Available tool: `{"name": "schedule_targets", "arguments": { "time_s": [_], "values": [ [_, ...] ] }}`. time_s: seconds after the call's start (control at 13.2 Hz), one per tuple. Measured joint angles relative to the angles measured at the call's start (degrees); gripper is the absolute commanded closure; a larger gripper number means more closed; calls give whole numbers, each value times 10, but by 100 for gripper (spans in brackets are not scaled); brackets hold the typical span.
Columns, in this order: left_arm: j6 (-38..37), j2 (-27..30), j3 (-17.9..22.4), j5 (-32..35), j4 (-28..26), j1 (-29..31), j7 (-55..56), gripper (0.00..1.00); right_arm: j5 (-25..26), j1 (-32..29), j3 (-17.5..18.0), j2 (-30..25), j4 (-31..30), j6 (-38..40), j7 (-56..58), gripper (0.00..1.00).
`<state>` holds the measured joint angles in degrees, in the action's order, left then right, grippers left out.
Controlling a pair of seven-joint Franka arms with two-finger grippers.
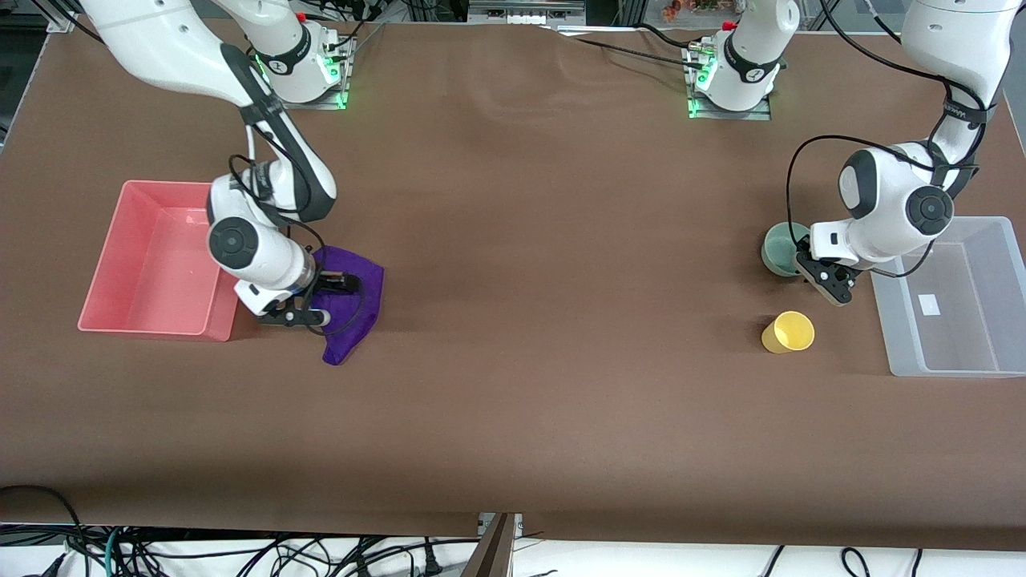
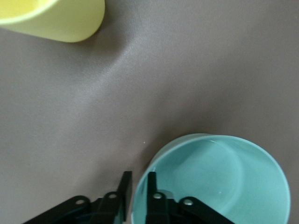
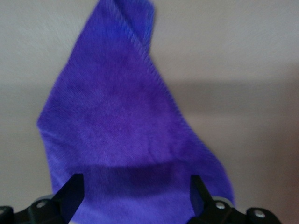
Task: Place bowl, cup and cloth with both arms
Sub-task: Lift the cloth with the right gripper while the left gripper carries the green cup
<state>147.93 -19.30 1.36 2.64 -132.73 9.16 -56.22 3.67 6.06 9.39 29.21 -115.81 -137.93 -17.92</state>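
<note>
Squeeze the left gripper [image 2: 138,186], its narrow gap straddling the bowl [image 2: 219,182] wall, while the right gripper [image 3: 135,191], spread wide, drops onto the cloth [image 3: 126,130].

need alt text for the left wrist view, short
The left claw straddles the rim of a mint-green bowl, one finger inside and one outside the wall, on a brown table. A yellow cup sits apart from it at the picture's edge.
</note>
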Motion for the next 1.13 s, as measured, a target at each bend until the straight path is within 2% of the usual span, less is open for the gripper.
{"name": "schedule_targets", "arguments": {
  "time_s": [0.08, 0.23, 0.3, 0.53, 0.68, 0.91, 1.06, 1.13],
  "values": [
    [-4, 3, 0, 0, 4, 0, -6, 100, 0, 4, 0, 11, -2, -11, -2, 2],
    [-36, 17, 0, 0, 24, 0, -14, 100, 0, 7, 0, 25, -3, -30, -2, 80],
    [-78, 24, 0, 0, 48, 0, -16, 100, 1, 7, 0, 27, -3, -32, -2, 100],
    [-265, 36, 4, 0, 185, 8, -34, 100, 1, 7, -1, 26, -2, -33, -2, 100],
    [-351, 26, 8, 11, 284, 39, -73, 100, 1, 7, -1, 26, -2, -33, -2, 100],
    [-383, -28, 12, 30, 390, 115, -152, 100, 1, 7, -2, 26, -1, -34, -2, 100],
    [-377, -81, 14, 30, 426, 165, -177, 100, 1, 5, -5, 22, 10, -22, -2, 100],
    [-354, -112, 14, 30, 437, 185, -183, 100, 2, 3, -6, 14, 25, 8, -2, 100]
  ]
}}
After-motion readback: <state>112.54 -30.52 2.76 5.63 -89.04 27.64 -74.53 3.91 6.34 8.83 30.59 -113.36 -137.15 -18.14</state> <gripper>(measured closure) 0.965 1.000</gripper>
